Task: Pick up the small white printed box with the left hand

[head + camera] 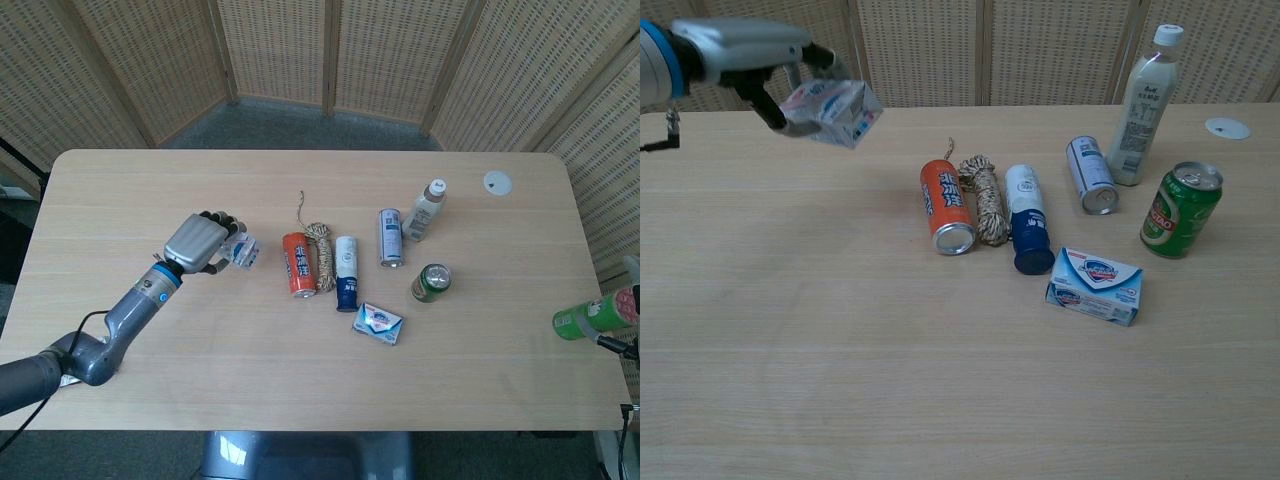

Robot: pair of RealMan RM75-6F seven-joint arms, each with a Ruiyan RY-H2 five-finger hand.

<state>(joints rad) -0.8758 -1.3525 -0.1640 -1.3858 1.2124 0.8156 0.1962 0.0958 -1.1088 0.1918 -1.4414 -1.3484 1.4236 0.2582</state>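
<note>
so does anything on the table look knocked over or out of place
Two cans lie on their sides: the orange can beside the rope bundle, and the silver can by the upright bottle. Nothing is spilled. The left hand holds the small white printed box aloft, tilted.

Head view looks steeply down on the table (120, 190); chest view faces across it, low and nearer.

Three cans (947, 206), two bottles (1138, 105), two boxes (1096, 285), one rope bundle (985, 197), perhaps one white disc (1227, 127)
</note>
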